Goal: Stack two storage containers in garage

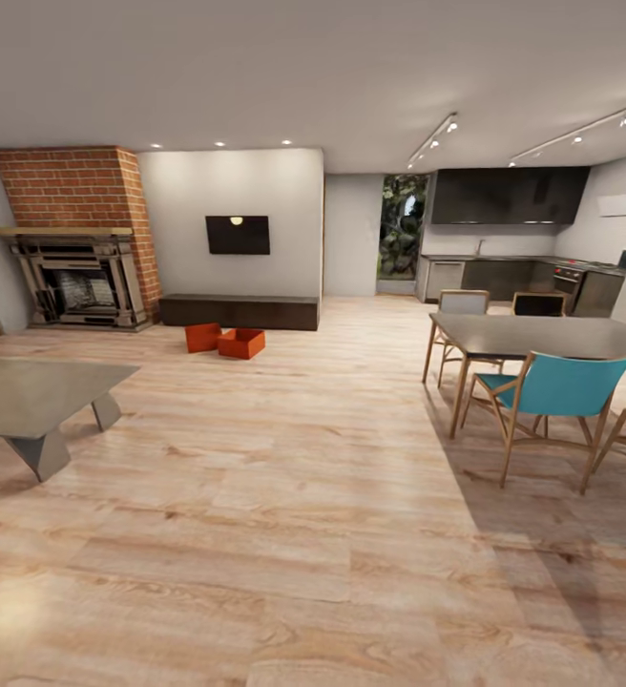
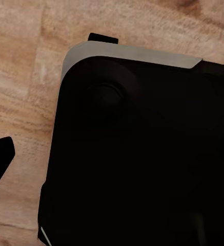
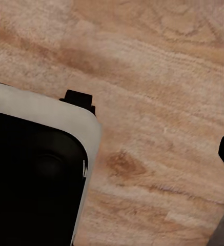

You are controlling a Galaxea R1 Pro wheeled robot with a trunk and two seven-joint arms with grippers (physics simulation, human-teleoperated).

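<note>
Two orange bins (image 1: 223, 340) sat side by side on the living rm wood floor (image 1: 284, 496) by the low cabinet (image 1: 239, 312) under the TV (image 1: 238, 234), far ahead of both pincers, whose opening I couldn't tell, nothing seen held; task looked unstarted, garage stacking all left.

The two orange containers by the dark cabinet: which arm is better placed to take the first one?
Neither yet. The two storage containers lie far across the wood floor, a little toward the robot's left, so the left arm might suit once the robot drives closer. Both wrist views show floor beside the robot's base.
</note>
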